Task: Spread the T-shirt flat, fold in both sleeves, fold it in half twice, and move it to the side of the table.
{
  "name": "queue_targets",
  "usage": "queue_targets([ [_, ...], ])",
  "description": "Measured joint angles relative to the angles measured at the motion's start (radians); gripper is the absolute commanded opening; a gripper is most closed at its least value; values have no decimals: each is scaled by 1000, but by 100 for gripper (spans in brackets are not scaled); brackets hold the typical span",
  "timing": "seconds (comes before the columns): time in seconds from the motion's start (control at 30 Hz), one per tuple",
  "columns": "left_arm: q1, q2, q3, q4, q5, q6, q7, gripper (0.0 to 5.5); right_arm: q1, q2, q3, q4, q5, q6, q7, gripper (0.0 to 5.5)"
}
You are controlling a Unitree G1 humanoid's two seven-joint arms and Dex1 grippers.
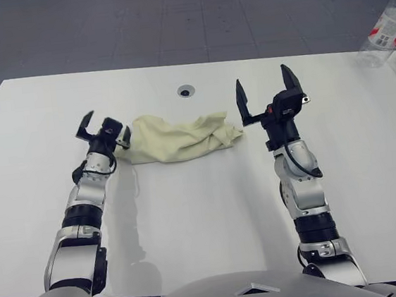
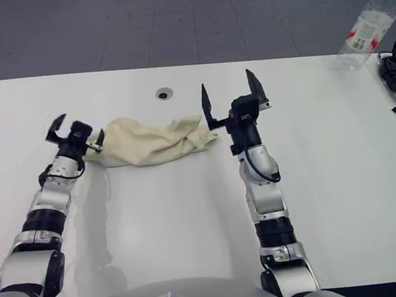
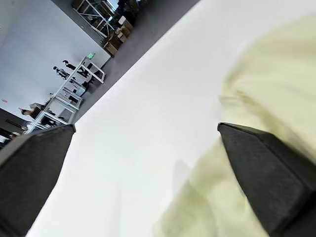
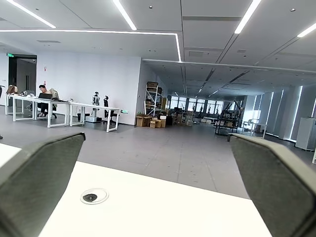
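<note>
The left gripper [image 1: 104,130] has its fingers spread and holds nothing, with one fingertip right against the left end of the T-shirt [image 1: 179,138]. The right gripper [image 1: 263,81], also spread and empty, points upward just beside the shirt's right end, apart from the cloth. The shirt lies crumpled in a long bundle at mid-frame in the head views, on the white table [image 1: 205,218] and below the cable hole [image 1: 186,90]. The bundle hides hems and sleeves, so a pinch here would likely catch several layers and drag the lump rather than open it. When the raised right gripper descends, too shallow a reach would close on air, and too deep would scrape the tabletop.
</note>
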Motion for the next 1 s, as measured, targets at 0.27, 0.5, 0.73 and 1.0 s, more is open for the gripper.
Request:
queue_targets([
  [0.27,-50,17,-123,133,55,-189,-5,536,11,12,-23,-40,52,32,0,536],
  [0.5,51,20,-144,-34,-82,-240,-200,536,26,24,-27,-79,83,72,-14,536],
  [0.73,380,-29,-184,-616,-249,45,-363,536,26,25,-75,-126,132,104,-36,536],
  [1.0,655,-18,-222,-1045,-271,330,-393,536,26,34,-90,-190,143,127,-63,536],
])
